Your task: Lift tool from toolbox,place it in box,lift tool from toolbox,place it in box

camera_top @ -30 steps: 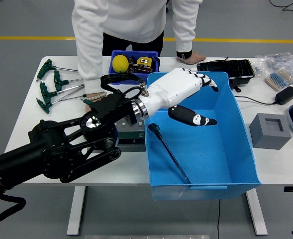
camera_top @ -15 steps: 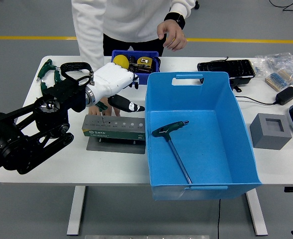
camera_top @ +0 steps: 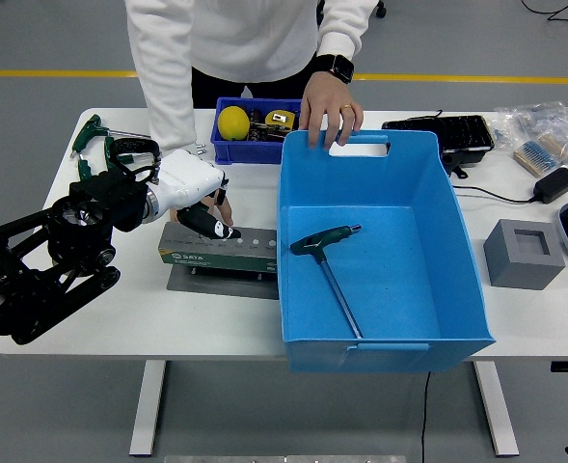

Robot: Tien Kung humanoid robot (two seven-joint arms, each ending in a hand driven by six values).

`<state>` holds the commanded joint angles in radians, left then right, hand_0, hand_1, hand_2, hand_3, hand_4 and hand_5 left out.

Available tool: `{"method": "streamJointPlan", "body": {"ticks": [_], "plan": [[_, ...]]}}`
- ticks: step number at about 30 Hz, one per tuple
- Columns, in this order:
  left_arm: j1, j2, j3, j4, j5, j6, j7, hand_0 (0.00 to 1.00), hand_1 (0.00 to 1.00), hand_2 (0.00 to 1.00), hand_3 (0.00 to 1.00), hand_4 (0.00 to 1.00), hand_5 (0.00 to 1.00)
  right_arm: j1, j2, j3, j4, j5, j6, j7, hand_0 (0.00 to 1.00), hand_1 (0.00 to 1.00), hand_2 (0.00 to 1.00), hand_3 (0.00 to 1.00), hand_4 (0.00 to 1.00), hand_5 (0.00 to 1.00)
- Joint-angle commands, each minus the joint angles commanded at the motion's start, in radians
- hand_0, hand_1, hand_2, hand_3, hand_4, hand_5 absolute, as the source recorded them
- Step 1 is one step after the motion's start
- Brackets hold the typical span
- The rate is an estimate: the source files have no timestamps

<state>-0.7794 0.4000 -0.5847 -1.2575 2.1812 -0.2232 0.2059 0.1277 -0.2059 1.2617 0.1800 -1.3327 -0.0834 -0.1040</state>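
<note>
The grey tool holder [camera_top: 228,254] stands on a dark mat left of the big blue box [camera_top: 457,241]. One green T-handle tool [camera_top: 324,249] lies slanted on the blue box's floor. My left hand [camera_top: 199,204] hovers over the holder's left end, fingers relaxed and pointing down, with nothing in them. Several more green T-handle tools [camera_top: 93,147] lie at the table's far left. The person's hand [camera_top: 330,108] grips the box's far rim, and their other hand [camera_top: 223,206] rests just behind my left hand. The right arm is out of view.
A small blue bin [camera_top: 255,147] with a yellow ball [camera_top: 232,122] and a tape measure [camera_top: 279,119] sits behind the holder. To the right are a black tray [camera_top: 438,130], a grey block [camera_top: 523,253], a black adapter [camera_top: 554,183] and plastic bags [camera_top: 539,123].
My left hand has pulled out of the blue box, leaving the T-handle tool there, and swung left over the tool holder. The person's hand came down onto the box's far rim.
</note>
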Motion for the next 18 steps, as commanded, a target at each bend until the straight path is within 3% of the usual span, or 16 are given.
{"method": "streamJointPlan", "body": {"ticks": [2,3,8,9,18], "plan": [[-0.001,0.004,0.001,-0.001,-0.001,-0.012,0.006,0.697,0.595,0.603,0.513,0.901,0.857,-0.001,0.000,0.000,0.000,0.000,0.000,-0.001,0.829,0.766,0.769,0.794,0.998,0.850],[-0.002,0.005,0.001,-0.002,-0.001,-0.017,0.008,0.701,0.579,0.558,0.458,0.893,0.868,-0.002,0.000,0.001,0.000,-0.002,0.000,-0.001,0.828,0.766,0.769,0.793,0.998,0.851],[-0.002,0.007,0.004,-0.007,-0.025,-0.050,0.030,0.701,0.579,0.558,0.458,0.893,0.868,-0.002,0.000,0.002,0.000,-0.004,0.000,-0.002,0.828,0.766,0.769,0.793,0.998,0.851],[-0.002,0.006,0.005,-0.010,-0.031,-0.055,0.033,0.699,0.554,0.505,0.435,0.879,0.873,-0.001,0.001,0.002,0.000,-0.004,0.000,-0.001,0.828,0.765,0.769,0.792,0.998,0.851],[-0.003,0.001,0.019,-0.020,-0.064,-0.088,0.057,0.698,0.528,0.477,0.444,0.871,0.876,0.000,0.001,0.005,0.000,-0.008,0.001,-0.001,0.827,0.765,0.768,0.793,0.998,0.850]]}}
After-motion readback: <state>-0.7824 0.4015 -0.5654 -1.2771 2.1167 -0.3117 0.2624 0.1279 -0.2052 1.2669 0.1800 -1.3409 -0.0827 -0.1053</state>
